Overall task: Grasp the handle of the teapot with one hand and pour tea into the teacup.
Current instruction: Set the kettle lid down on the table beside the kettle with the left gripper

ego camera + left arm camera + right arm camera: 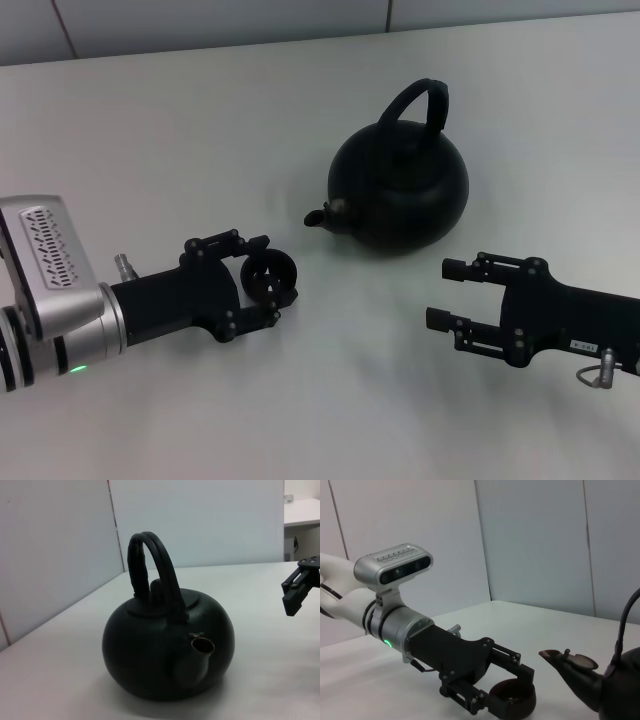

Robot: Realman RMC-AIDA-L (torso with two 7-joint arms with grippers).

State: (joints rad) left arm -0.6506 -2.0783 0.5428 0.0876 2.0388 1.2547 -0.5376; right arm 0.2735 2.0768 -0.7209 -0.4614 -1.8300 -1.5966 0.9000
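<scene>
The teapot (400, 185) sat upright on the white table (180, 130), toward the far middle, well apart from both arms. It was a squat round globe, matte black all over, much bigger than the cup. Its handle (420, 100) was a thick flat black band arching high over the top; in the left wrist view the handle (152, 567) stood tall above the lid and a small lid knob showed behind it. A short stubby spout (322, 215) pointed toward the robot's left; the spout's open end (202, 646) looked brownish inside.

The teacup (268, 278) was a tiny round black handleless bowl, low on the table near the spout but not touching the pot. The right wrist view showed the teacup (512, 701) with a brownish rim, resting on the table surface.

The left gripper (262, 280) lay low over the table on the left, its fingers (222, 243) on either side of the cup, closed in on it. The same grip showed from the right wrist view, left gripper (512, 692) with jaws on both sides of the cup.

The right gripper (445, 293) hung low on the right, near the pot's front, touching nothing, its fingers (462, 268) spread apart. It also showed at the left wrist view's edge, right gripper (300, 587).
</scene>
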